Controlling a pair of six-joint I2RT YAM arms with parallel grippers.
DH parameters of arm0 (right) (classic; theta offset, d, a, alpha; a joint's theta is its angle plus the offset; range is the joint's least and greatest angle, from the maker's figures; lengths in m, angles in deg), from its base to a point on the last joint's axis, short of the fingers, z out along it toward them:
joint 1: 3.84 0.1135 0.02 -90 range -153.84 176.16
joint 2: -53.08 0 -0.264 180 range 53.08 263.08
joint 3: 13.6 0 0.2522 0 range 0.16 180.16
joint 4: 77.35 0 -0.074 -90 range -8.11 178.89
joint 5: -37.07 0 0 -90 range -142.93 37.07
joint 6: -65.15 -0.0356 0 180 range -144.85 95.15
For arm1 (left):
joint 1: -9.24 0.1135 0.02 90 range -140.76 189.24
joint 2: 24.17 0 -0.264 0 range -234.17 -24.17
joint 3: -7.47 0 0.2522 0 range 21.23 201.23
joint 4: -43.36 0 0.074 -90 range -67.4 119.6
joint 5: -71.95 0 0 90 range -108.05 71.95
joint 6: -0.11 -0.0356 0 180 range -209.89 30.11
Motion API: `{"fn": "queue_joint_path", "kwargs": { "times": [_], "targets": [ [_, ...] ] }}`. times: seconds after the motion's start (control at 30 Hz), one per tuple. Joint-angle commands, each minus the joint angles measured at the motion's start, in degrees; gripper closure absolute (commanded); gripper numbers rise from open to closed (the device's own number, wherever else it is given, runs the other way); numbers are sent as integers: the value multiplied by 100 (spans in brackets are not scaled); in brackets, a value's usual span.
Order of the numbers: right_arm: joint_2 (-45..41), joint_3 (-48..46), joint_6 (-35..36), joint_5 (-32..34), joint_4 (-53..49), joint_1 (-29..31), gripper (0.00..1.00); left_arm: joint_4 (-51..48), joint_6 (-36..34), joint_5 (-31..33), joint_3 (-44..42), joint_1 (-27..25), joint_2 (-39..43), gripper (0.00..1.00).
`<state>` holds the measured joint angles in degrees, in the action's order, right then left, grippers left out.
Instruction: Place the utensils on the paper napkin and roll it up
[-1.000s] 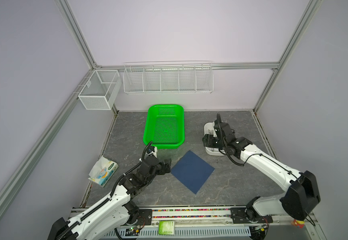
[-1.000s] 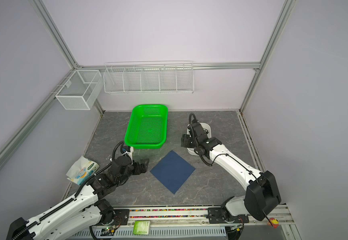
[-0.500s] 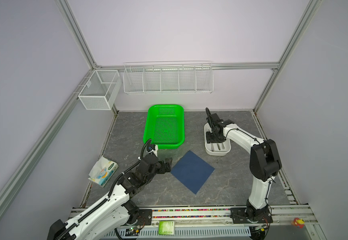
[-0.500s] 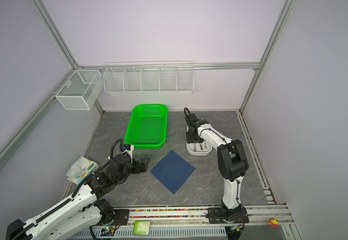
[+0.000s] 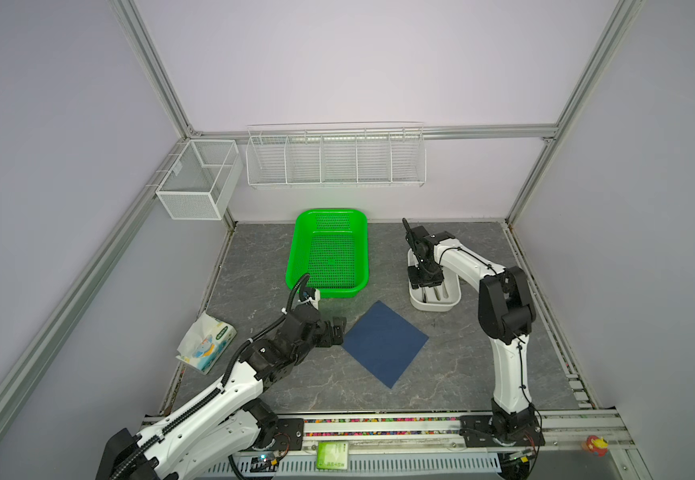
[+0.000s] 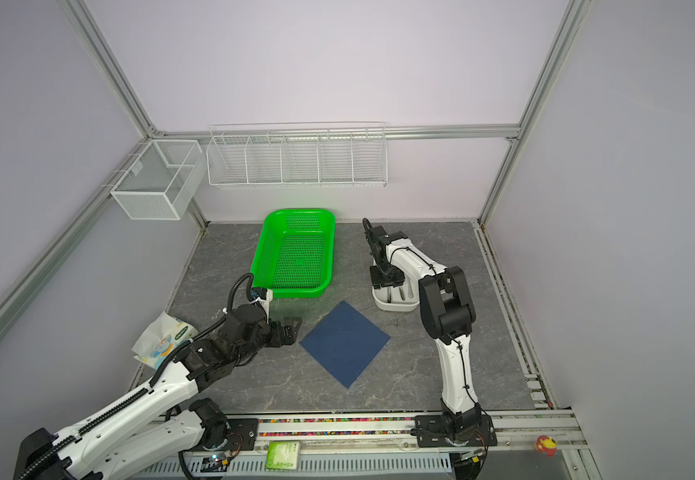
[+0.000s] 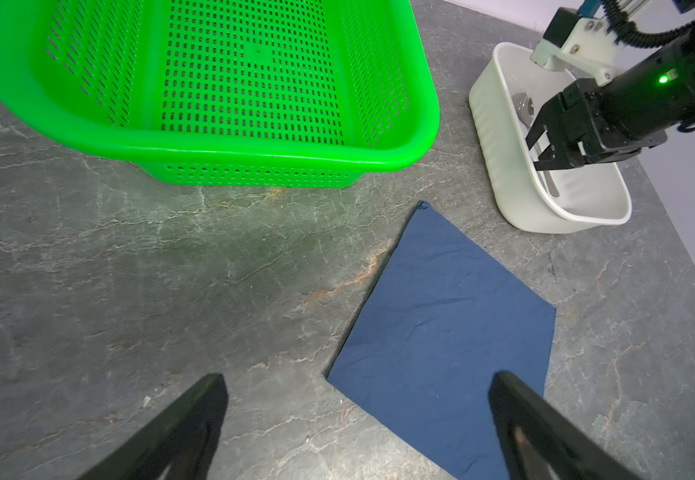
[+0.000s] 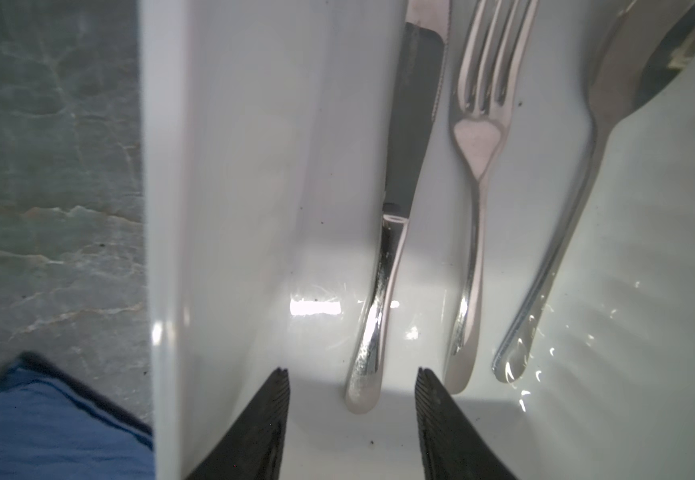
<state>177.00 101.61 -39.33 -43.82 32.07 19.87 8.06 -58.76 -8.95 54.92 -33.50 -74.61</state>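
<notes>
Steel knife (image 8: 379,299) lies in the white tub (image 8: 254,166), one o'clock from the napkin (image 5: 385,343). Now the right hand (image 8: 351,372) has dropped in and narrowed, apart astride its handle: grasp pending; left hand (image 7: 357,375) stays spread.

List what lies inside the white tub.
A knife, fork and spoon side by side, with the right pincer open astride the knife's handle. The pincer covers their heads in both top views.
</notes>
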Motion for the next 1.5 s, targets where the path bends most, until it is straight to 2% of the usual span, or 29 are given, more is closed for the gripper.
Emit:
{"fn": "queue_joint_path", "kwargs": {
  "times": [0.0, 0.3, 0.63, 0.83, 1.17, 1.33, 1.47],
  "targets": [
    [256, 226, 190, -96, -462, -16, 49, -105, -80, -42, 210, 29, -60, 1],
    [708, 402, 318, -24, -696, -25, 51, -149, -81, -29, 212, 30, -49, 1],
    [856, 668, 505, 151, -1027, -66, 63, -285, -27, 19, 126, 29, 207, 1],
    [995, 1159, 534, 192, -1270, -83, 61, -85, 94, 19, -86, 32, 347, 1],
    [1785, 2392, 557, 339, -1775, -147, 59, -192, 118, -47, -46, 34, 258, 1],
    [2008, 2529, 566, 115, -1769, -208, 60, -175, 103, 23, -71, 35, 299, 1],
    [2172, 2438, 631, -36, -1861, -219, 65, -142, 90, 26, -13, 38, 229, 1]
  ]
}}
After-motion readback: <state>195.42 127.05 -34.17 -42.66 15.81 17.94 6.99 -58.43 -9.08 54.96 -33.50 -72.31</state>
